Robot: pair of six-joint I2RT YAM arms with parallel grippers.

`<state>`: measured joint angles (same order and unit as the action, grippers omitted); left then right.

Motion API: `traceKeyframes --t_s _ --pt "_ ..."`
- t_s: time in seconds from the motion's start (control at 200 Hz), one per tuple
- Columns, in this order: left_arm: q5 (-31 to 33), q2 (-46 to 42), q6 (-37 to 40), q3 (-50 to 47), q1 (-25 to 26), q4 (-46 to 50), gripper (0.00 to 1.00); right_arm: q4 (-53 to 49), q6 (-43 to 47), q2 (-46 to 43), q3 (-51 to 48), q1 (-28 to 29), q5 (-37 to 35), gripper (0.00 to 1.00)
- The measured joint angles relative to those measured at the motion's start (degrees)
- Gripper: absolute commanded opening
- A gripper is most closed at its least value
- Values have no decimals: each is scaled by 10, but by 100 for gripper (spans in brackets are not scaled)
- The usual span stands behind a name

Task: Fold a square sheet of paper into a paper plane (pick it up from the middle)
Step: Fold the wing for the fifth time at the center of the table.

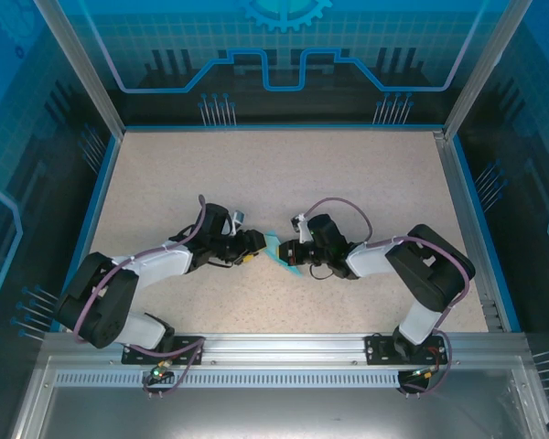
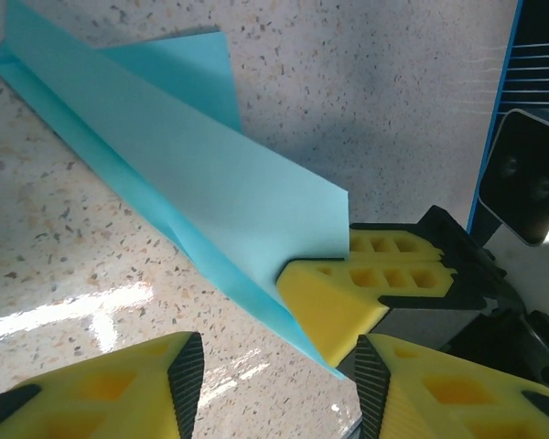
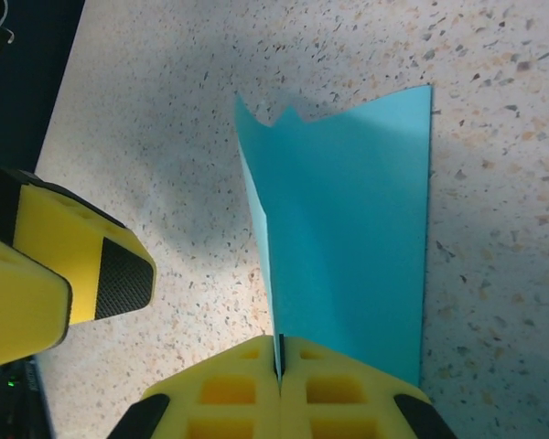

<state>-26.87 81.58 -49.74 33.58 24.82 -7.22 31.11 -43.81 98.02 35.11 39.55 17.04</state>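
The sheet of paper (image 1: 280, 252) is light cyan and folded along a centre crease into a long tapering shape. It stands on edge over the table between the two arms. My right gripper (image 3: 279, 358) is shut on the crease at the paper's near end (image 3: 348, 238), with one flap spreading to the right. My left gripper (image 2: 276, 375) is open, with its yellow fingers (image 2: 119, 384) wide apart. The lower corner of the paper (image 2: 192, 174) reaches just between them, close to the right finger. The right gripper's fingers (image 2: 366, 283) sit right ahead of the left one.
The speckled beige table (image 1: 284, 174) is walled by a blue rim and metal frame posts (image 1: 462, 183). Both arms reach inward and meet at mid-table (image 1: 256, 243), fingertips a few centimetres apart. The left gripper's finger (image 3: 91, 265) shows beside the paper in the right wrist view.
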Motion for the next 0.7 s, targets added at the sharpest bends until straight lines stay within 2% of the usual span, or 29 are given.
traceKeyframes --t_s 0.7 --pt "-3 46 4 0 8 -33 43 69 -118 37 -37 -14 33 0"
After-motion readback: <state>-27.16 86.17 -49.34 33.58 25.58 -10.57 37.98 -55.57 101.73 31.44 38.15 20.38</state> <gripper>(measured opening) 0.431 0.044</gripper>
